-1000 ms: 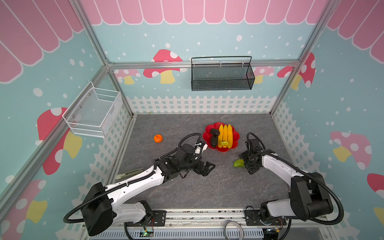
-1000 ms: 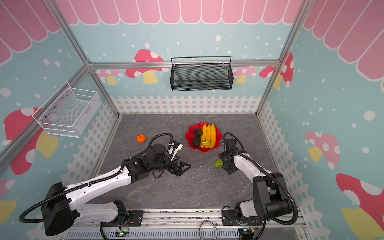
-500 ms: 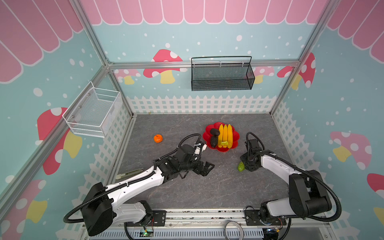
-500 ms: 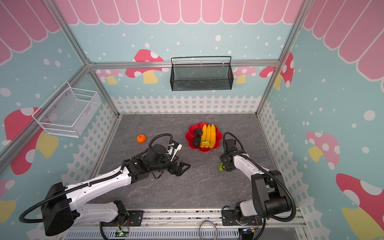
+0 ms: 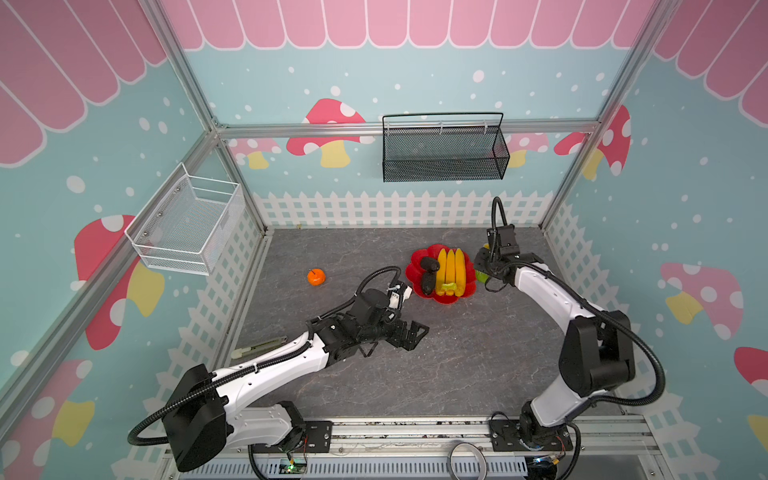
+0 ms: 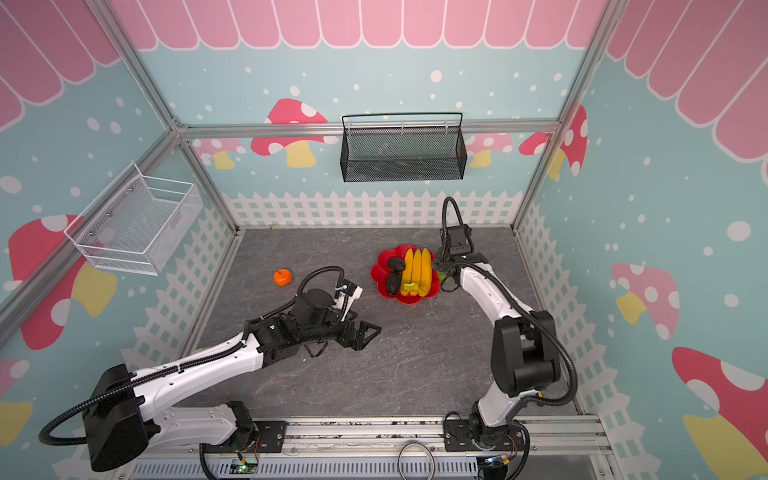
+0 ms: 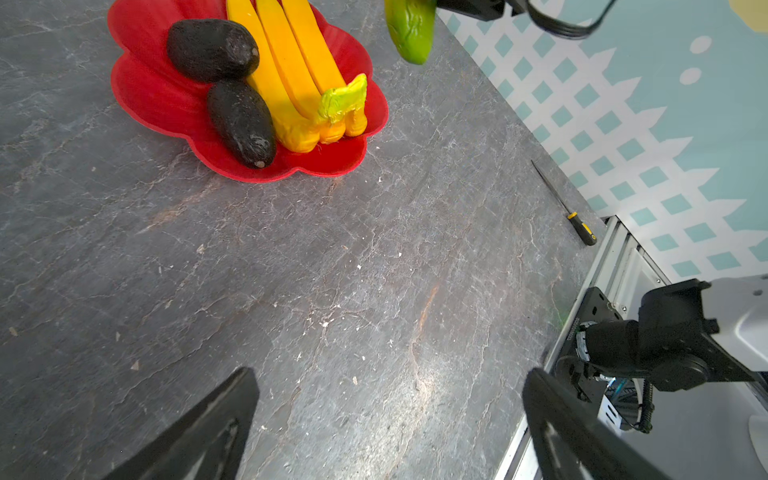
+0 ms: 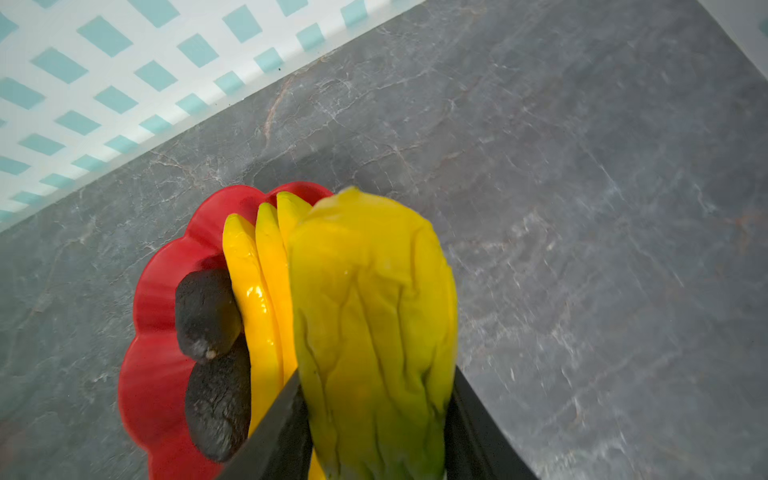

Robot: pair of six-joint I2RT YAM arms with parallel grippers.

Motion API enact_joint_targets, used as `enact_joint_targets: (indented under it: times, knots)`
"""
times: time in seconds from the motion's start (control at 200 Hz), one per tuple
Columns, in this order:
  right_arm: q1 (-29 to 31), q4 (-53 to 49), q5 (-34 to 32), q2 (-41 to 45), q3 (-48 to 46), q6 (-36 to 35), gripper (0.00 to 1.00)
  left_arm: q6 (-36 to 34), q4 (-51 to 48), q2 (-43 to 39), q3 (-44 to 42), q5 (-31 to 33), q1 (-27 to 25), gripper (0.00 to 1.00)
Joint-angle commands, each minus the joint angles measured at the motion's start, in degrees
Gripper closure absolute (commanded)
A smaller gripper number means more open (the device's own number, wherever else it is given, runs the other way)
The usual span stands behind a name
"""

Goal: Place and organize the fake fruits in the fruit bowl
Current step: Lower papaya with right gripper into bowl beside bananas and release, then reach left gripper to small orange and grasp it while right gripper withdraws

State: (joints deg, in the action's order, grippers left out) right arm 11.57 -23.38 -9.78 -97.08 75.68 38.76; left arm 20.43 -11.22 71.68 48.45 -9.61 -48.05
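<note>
right wrist: mango (image 8: 370, 324) now off table (image 8: 582, 208), tight in right pincer (image 8: 374, 436); left pincer (image 7: 386, 415) agape

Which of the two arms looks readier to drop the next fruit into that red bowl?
Right. The right hand is shut on the mango, just beside the fruit bowl; the left hand hangs open and empty, farther off.

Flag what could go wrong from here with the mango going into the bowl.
1. Crowding: the banana bunch and two avocados fill most of the shallow red bowl. The mango may land on the bunch and roll off the rim.
2. Grip: the right gripper pinches the mango around its middle, both ends sticking out, so it may pivot or slip.
3. The orange lies well apart from the bowl; little room may remain for it.
</note>
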Motion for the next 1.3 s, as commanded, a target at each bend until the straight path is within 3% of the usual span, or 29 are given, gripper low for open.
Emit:
enact_joint_targets:
  times: [0.0, 0.295, 0.601, 0.916, 1.296]
  knots:
    - [-0.15, -1.73, 0.92, -4.27, 3.52, -8.07, 0.55, 0.44, 0.49, -0.63, 0.47, 1.01, -0.2, 0.01]
    - [-0.06, -3.34, 4.92, -10.33, 7.17, -9.58, 0.54, -0.9, -1.43, -1.98, 0.1, 3.58, -0.11, 0.01]
    - [0.03, -3.34, 9.72, -11.29, 7.88, -8.26, 0.52, -0.29, -1.43, -2.86, -0.98, 5.01, -0.11, 0.0]
    - [0.03, -6.92, 10.66, -13.92, 7.32, -4.99, 0.48, -0.73, -1.34, -2.45, -0.68, 4.53, -0.11, 0.0]
    - [0.03, -8.49, 9.16, -13.23, 10.73, -5.15, 0.32, -1.15, -1.57, -2.75, -0.43, 5.53, -0.05, 0.01]
